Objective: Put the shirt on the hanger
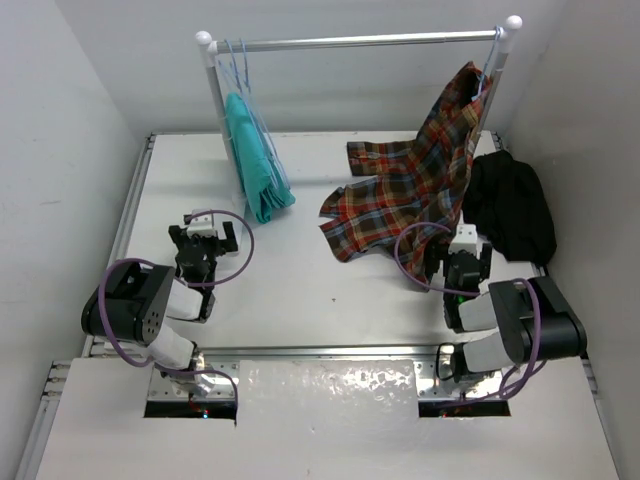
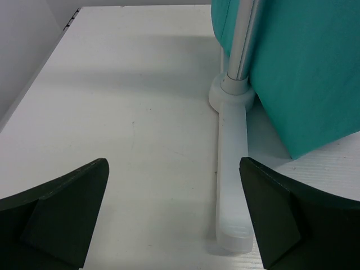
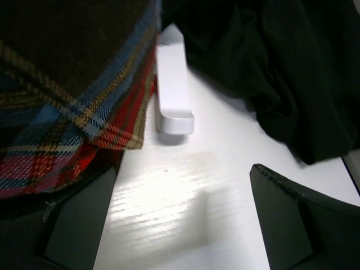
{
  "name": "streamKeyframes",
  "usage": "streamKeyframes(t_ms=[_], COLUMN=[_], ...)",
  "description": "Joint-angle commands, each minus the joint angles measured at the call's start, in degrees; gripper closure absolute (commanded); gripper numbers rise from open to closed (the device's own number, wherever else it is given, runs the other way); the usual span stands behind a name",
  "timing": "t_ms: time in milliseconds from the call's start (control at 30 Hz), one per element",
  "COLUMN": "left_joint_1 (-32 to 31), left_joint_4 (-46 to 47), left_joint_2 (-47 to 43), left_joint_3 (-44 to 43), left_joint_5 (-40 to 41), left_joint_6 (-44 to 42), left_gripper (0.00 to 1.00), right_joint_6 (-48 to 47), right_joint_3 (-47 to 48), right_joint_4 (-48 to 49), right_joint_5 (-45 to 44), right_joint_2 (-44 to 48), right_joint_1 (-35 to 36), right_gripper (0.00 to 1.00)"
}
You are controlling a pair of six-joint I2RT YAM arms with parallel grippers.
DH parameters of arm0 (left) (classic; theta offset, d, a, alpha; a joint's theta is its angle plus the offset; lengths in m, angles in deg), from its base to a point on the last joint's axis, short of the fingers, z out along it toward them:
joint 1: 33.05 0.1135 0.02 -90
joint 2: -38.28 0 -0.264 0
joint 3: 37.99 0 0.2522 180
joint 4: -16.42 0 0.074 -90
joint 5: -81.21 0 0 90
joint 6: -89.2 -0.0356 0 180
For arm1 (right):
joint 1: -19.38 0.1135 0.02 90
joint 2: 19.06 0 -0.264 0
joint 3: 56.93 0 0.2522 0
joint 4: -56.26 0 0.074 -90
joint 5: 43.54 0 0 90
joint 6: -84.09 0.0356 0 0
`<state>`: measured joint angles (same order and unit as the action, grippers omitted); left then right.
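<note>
The black shirt [image 1: 510, 205] lies crumpled on the table at the far right, beside the rack's right post; in the right wrist view this black shirt [image 3: 281, 67] fills the upper right. A thin pale-blue hanger [image 1: 238, 68] hangs from the left end of the rail, above the teal garment. My left gripper [image 1: 207, 238] rests low over the table near the teal garment, open and empty [image 2: 174, 216]. My right gripper [image 1: 467, 248] sits just in front of the black shirt, open with bare table between its fingers [image 3: 183, 219].
A silver rail [image 1: 360, 41] with white knobs spans the back. A teal garment [image 1: 255, 160] [image 2: 304, 73] hangs at its left, a red plaid shirt [image 1: 400, 190] [image 3: 67, 84] at its right. White rack feet [image 2: 232, 169] [image 3: 173, 84] lie on the table ahead of each gripper.
</note>
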<state>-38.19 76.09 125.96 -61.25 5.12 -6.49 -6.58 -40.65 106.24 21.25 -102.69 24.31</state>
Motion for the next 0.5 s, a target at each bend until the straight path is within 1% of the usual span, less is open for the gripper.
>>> streamKeyframes(t_ms=[0,33,67,100,133,167,233,367,400,467], left_joint_1=[0.8,0.8,0.8,0.8,0.8,0.8,0.8,0.8,0.8,0.8], left_joint_4=[2.9,2.8,2.8,2.9,2.9,2.9,2.7,2.6,2.6,2.7], left_joint_2=[-0.6,-0.7,-0.7,-0.6,-0.7,-0.7,-0.6,-0.8,-0.7,-0.8], left_joint_3=[-1.0,-1.0,-1.0,-0.9,-1.0,-1.0,-1.1,-1.0,-1.1,-1.0], left_joint_5=[0.1,0.1,0.1,0.1,0.1,0.1,0.1,0.1,0.0,0.0], left_joint_6=[1.0,0.9,0.9,0.9,0.9,0.9,0.9,0.9,1.0,1.0], left_gripper=[0.00,0.00,0.00,0.00,0.00,0.00,0.00,0.00,0.00,0.00], right_joint_6=[1.8,2.5,3.6,5.1,4.6,2.9,1.3,-2.2,-1.9,1.1], right_joint_3=[1.3,2.3,6.6,9.8,12.8,17.9,21.5,20.0,20.3,22.6], right_joint_4=[-1.0,-6.2,-12.3,-25.5,-30.5,-38.0,-42.2,-43.9,-47.4,-51.7], right_joint_5=[-4.0,-5.2,-7.7,-9.8,-11.0,-12.2,-12.6,-13.8,-12.7,-11.1], right_joint_2=[2.5,3.7,8.0,10.0,11.5,13.9,16.4,24.1,26.4,27.6], right_joint_1=[-0.5,-0.4,-0.5,-0.6,-0.7,-0.8,-0.8,-1.3,-2.5,-4.4], right_gripper=[0.01,0.01,0.01,0.01,0.01,0.01,0.01,0.01,0.01,0.01])
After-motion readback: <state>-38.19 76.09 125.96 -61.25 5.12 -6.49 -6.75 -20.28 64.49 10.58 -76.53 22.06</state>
